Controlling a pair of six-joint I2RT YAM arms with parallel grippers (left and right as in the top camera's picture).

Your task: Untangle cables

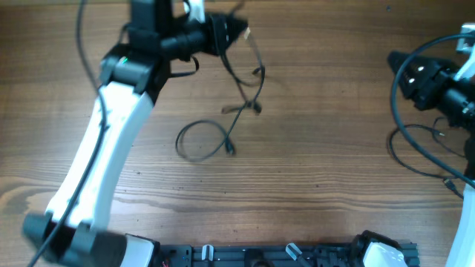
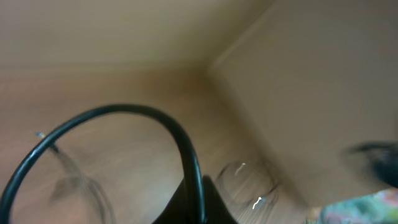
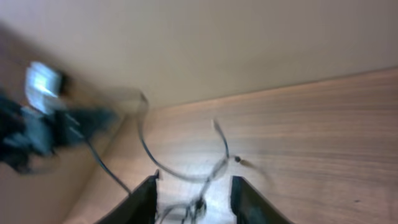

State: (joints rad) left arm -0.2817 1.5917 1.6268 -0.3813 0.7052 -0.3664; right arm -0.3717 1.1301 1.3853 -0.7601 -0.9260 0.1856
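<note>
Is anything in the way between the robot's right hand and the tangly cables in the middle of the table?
Nothing visible is. Only bare table lies between the right gripper and the tangled cables. In the right wrist view the cables show straight ahead between its open fingers.

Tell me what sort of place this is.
Probably a robotics lab or test bench: a robot's left arm and right arm reach over a wood-grain table, thin black cables lie on it, and a black mounting rail runs along the near edge.
</note>
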